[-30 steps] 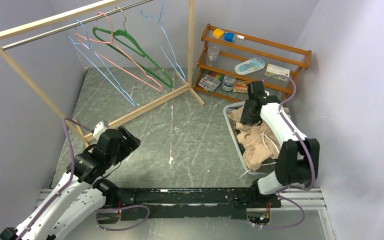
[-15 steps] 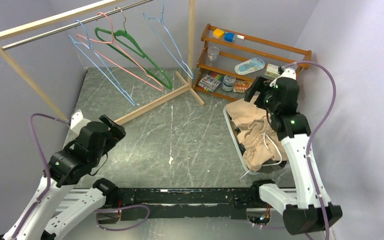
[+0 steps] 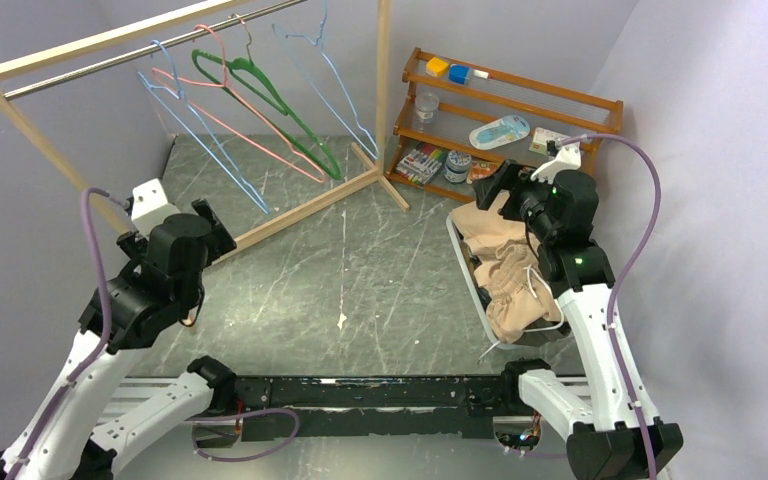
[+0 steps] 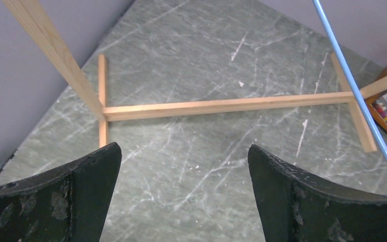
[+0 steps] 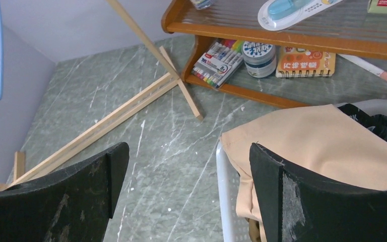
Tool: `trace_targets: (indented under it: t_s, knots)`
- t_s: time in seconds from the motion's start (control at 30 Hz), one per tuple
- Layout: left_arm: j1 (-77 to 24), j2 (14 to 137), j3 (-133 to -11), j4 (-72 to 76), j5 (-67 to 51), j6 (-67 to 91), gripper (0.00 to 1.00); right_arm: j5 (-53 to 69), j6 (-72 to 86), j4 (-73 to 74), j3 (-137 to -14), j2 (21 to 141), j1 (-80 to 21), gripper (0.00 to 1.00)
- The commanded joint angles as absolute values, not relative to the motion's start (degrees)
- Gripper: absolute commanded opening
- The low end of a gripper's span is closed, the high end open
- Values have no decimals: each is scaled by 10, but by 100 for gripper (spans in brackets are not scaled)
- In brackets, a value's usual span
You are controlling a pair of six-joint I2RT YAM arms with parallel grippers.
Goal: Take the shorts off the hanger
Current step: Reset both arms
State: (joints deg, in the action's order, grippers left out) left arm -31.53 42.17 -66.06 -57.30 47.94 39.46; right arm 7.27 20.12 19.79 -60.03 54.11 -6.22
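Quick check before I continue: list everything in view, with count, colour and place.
table: one, grey-green marble.
rack: one, pale wood with metal rod, back left.
hangers: four, two blue, one pink, one green, bare on the rack.
bin: one, pale grey, right side.
shorts: pile, count unclear, beige over tan, dark one at the rim, in the bin.
shelf: one, brown wood, back right.
markers: one pack, multicoloured, lower shelf.
jar: one, white lid, beside the markers.
notebook: one, orange, beside the jar.
blocks: two, yellow and blue, top shelf.
cup: one, clear, middle shelf.
left gripper: one, black, open, empty, near the rack's foot.
right gripper: one, black, open, empty, above the bin's far end.
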Motion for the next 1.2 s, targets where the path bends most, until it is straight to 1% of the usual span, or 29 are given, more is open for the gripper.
trace_targets:
  t_s: [0.0, 0.07, 0.17, 0.3, 0.47, 0.6, 0.67, 0.73, 0.87, 0.93, 1.07, 1.13, 1.17]
  knots:
    - [-312, 432, -692, -510, 525, 297, 99, 99, 184, 179, -592, 528, -60, 92]
    - [-311, 445, -707, -506, 520, 276, 99, 99, 180, 184, -591, 530, -61, 92]
    - [-311, 466, -732, -547, 547, 295, 99, 98, 176, 191, -594, 539, -61, 92]
    - [-311, 450, -735, -528, 540, 273, 100, 104, 177, 195, -595, 545, -61, 92]
    - [-311, 478, -768, -586, 543, 301, 99, 114, 174, 194, -594, 553, -61, 92]
    - [-310, 472, -762, -566, 535, 288, 99, 117, 169, 208, -605, 560, -61, 92]
    - [-305, 492, -775, -579, 534, 289, 99, 118, 168, 209, -603, 560, -61, 92]
    - [-287, 518, -785, -587, 505, 284, 99, 118, 169, 209, -599, 561, -60, 92]
    - [-199, 536, -784, -536, 411, 246, 99, 115, 167, 221, -602, 570, -61, 92]
    - [-123, 548, -783, -513, 333, 218, 99, 116, 165, 224, -603, 574, -60, 92]
    - [67, 577, -789, -506, 166, 181, 99, 120, 160, 234, -611, 584, -61, 92]
    - [126, 560, -774, -480, 118, 179, 99, 117, 157, 238, -613, 587, -61, 92]
    - [138, 553, -769, -471, 106, 180, 99, 116, 156, 241, -613, 588, -61, 92]
